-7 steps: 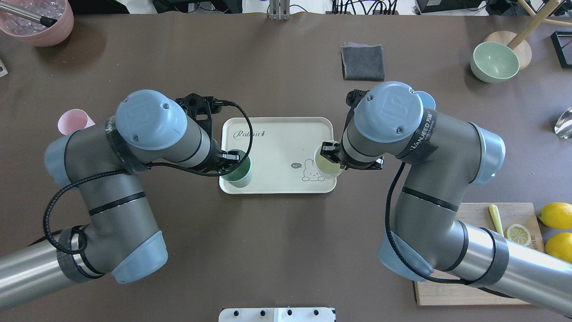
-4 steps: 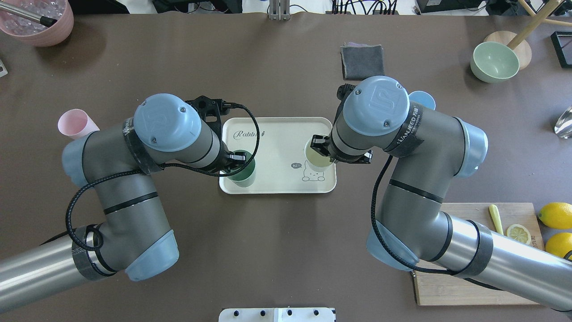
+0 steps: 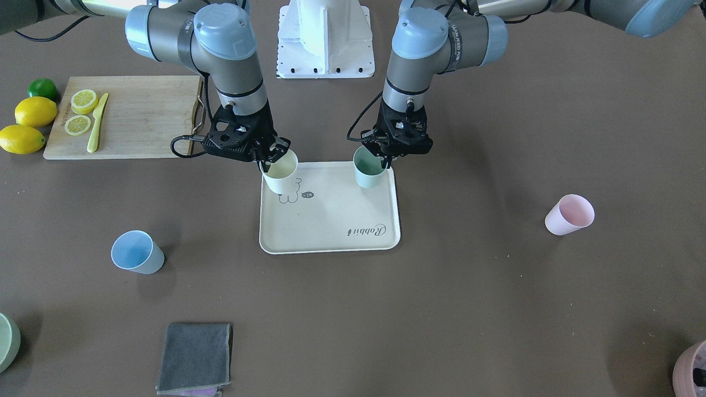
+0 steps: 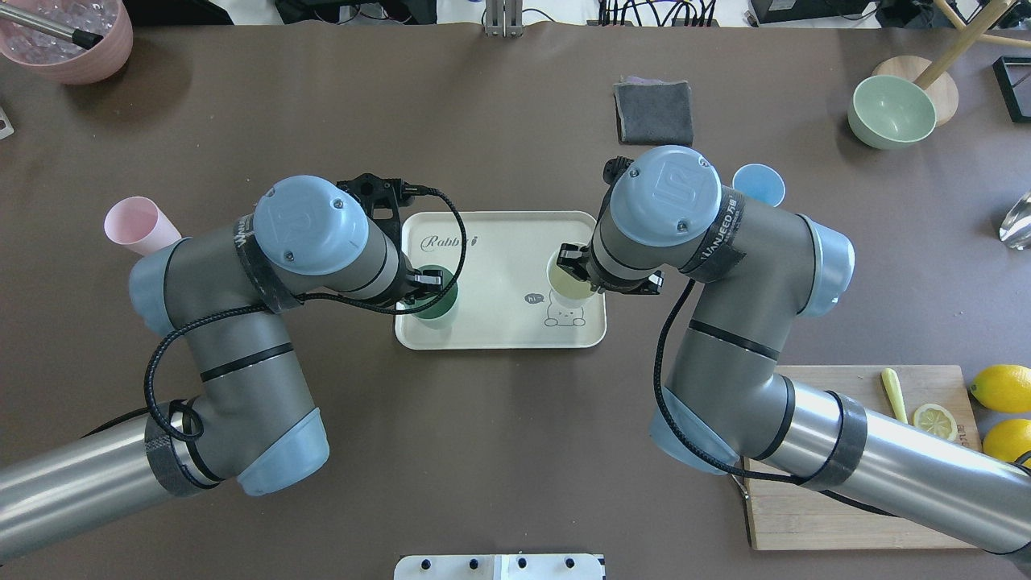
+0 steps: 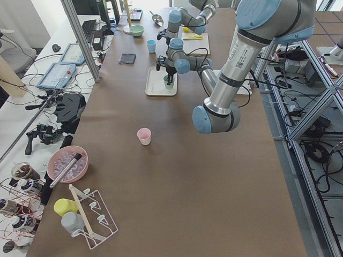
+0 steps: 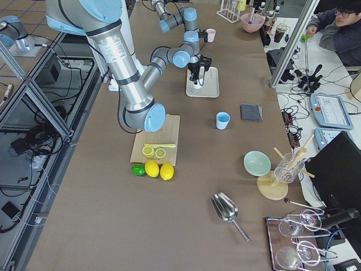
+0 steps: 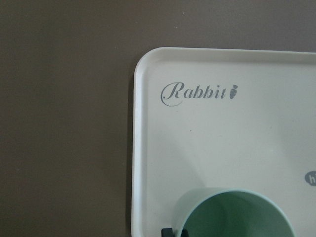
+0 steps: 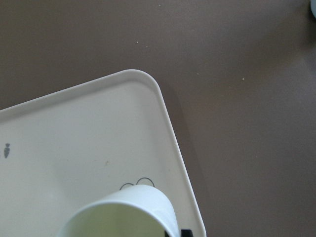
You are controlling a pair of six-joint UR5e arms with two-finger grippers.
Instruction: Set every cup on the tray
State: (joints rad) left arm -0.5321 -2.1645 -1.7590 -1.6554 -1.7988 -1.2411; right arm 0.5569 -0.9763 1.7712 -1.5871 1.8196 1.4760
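- Cream tray (image 3: 331,220) lies flat at mid-table (image 3: 441,309). It looks stiff, and its raised rim should stop a cup from sliding off.
- Left gripper (image 3: 384,158) is clamped on the mint cup's wall at the lip, one finger inside and one outside.
- Right gripper (image 3: 268,162) pinches the yellow cup's lip in the same way.
- Yellow cup (image 3: 281,175) hangs tilted over the tray's robot-side corner, on the robot's right. Its base does not look flat on the tray.
- Mint cup (image 3: 368,170) sits upright over the other robot-side corner. I cannot tell whether its base is touching the tray.
- Blue cup (image 3: 137,252) and pink cup (image 3: 570,214) stand mouth-up on the table, well apart from the tray, blue to the robot's right and pink to its left.
- Handling, as I judge it: the cups are empty, thin-walled and rigid, so they are light and easy to tip. The matte skin should give fair friction. The taper makes a squeeze across the body likely to slip, so a pinch on the lip is the safer hold. A cup should be let go only once its base is level.
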